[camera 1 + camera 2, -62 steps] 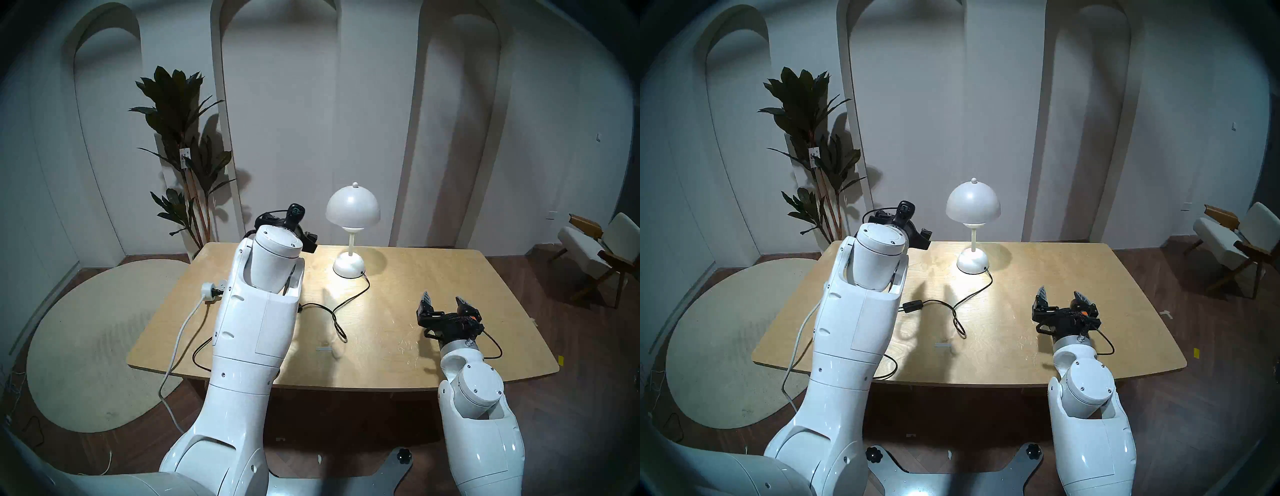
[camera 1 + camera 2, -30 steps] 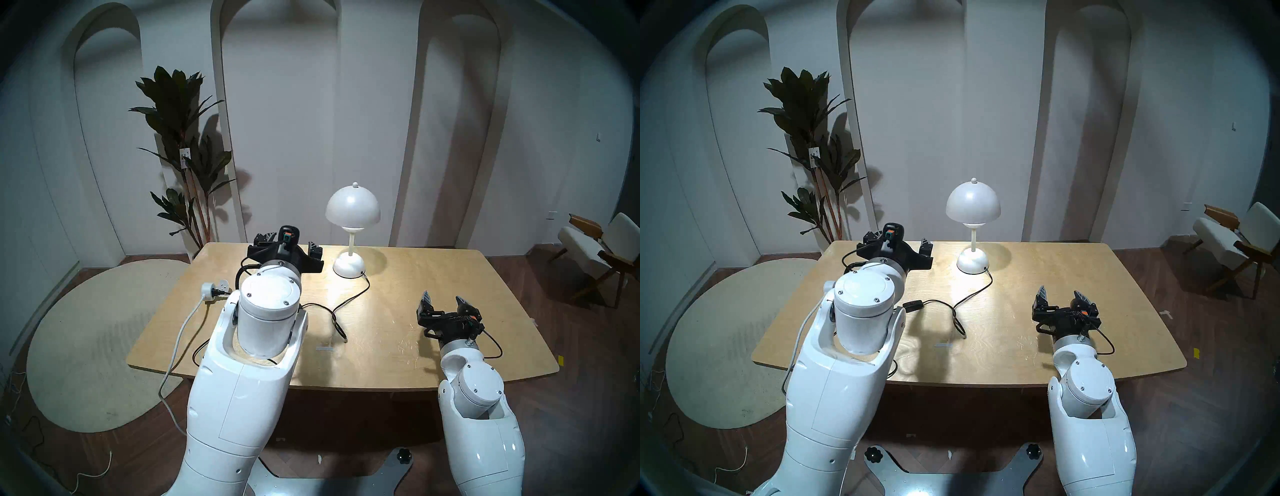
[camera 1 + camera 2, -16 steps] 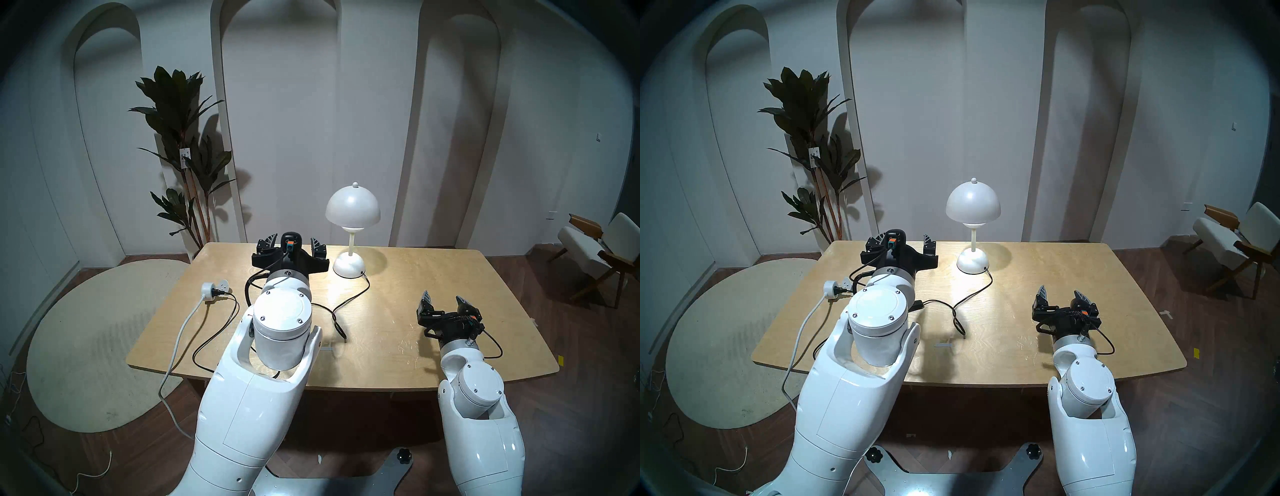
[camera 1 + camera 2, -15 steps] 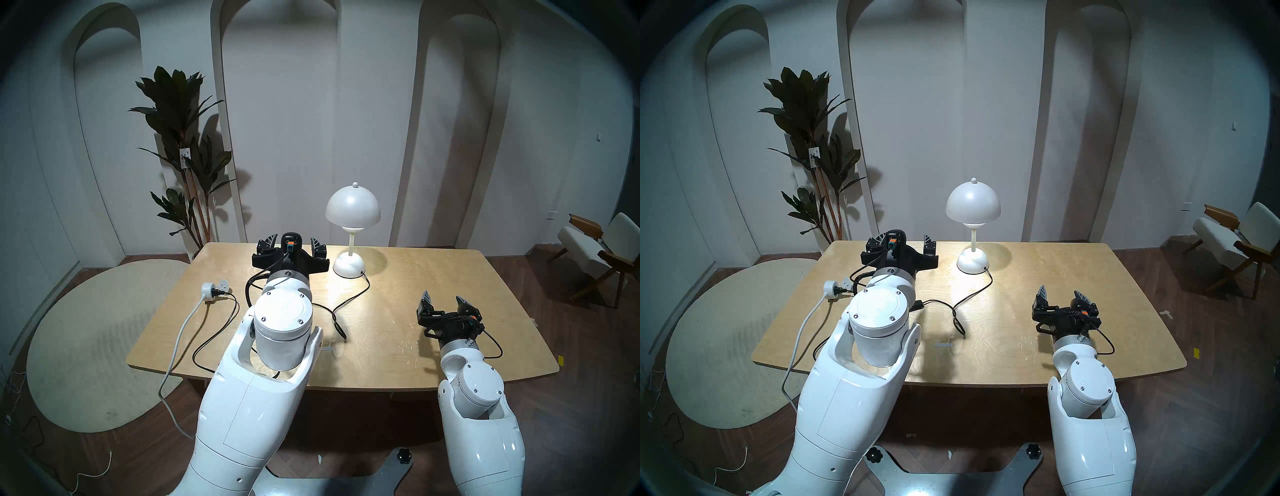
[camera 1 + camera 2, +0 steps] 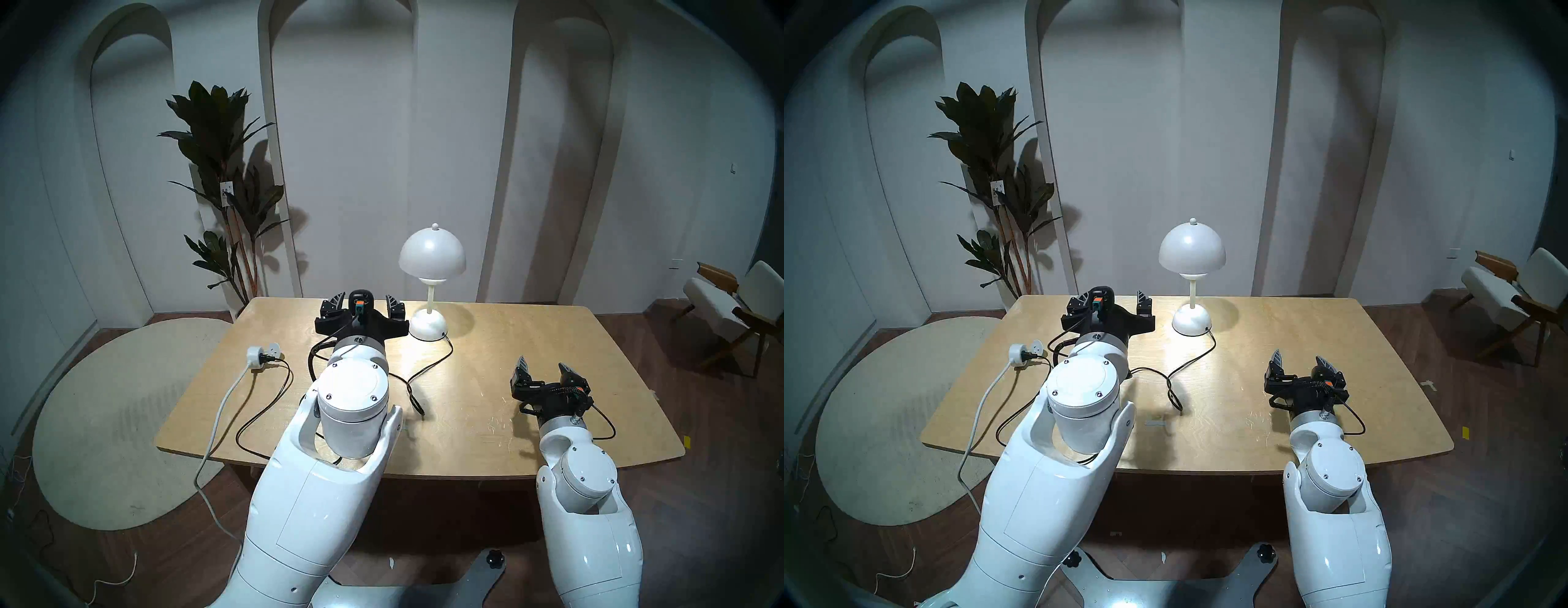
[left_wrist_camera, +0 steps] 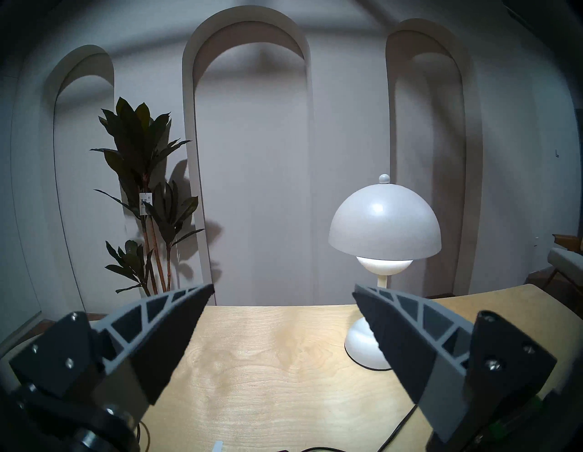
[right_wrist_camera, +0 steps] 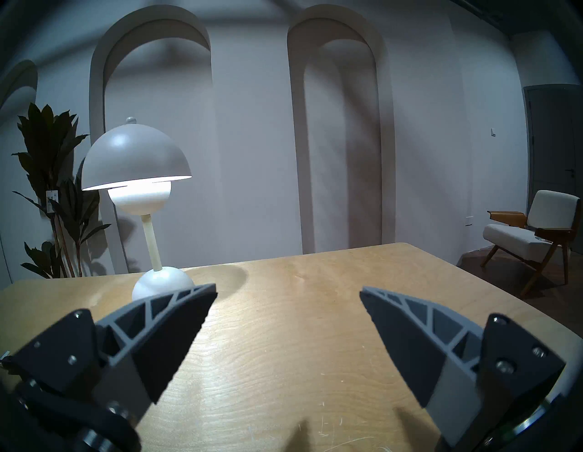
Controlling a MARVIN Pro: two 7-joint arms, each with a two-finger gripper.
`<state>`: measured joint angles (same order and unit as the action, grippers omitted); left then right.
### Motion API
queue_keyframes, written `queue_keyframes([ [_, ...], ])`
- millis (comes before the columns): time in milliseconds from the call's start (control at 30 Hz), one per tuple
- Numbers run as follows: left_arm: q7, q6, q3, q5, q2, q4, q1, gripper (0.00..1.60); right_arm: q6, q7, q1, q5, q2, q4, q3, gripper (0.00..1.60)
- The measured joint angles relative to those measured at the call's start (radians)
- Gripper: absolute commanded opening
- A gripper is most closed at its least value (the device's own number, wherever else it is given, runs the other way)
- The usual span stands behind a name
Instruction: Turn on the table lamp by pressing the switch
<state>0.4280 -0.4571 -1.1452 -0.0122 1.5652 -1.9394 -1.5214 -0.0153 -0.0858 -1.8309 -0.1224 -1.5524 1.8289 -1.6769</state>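
The white mushroom-shaped table lamp (image 5: 432, 259) stands at the back middle of the wooden table (image 5: 530, 339). It is lit, and its bulb glows in the right wrist view (image 7: 135, 154) and the left wrist view (image 6: 384, 221). Its thin black cord (image 5: 428, 367) runs from the base toward my left arm. The black inline switch is hidden behind my left forearm. My left gripper (image 5: 364, 300) is open and empty, just left of the lamp base, pointing at the back wall. My right gripper (image 5: 544, 367) is open and empty over the table's right part.
A round white socket adapter (image 5: 263, 354) with a grey cable (image 5: 216, 424) lies at the table's left. A tall plant (image 5: 220, 170) stands behind the table's left corner. An armchair (image 5: 738, 305) is at the far right, and a pale rug (image 5: 106, 424) lies on the left floor.
My left arm has lowered and swung right, bringing its open gripper down beside the lamp base. It now uncovers the adapter and covers the switch. The lamp stays lit, and the right arm is still.
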Motion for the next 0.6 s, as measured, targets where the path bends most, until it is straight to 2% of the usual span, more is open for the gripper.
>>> queue_keyframes([
  [600,-0.031,-0.044,-0.002,0.036,-0.040,-0.016,-0.004,1.60,0.000,0.000,0.000,0.000,-0.001,0.000,0.000,1.60],
])
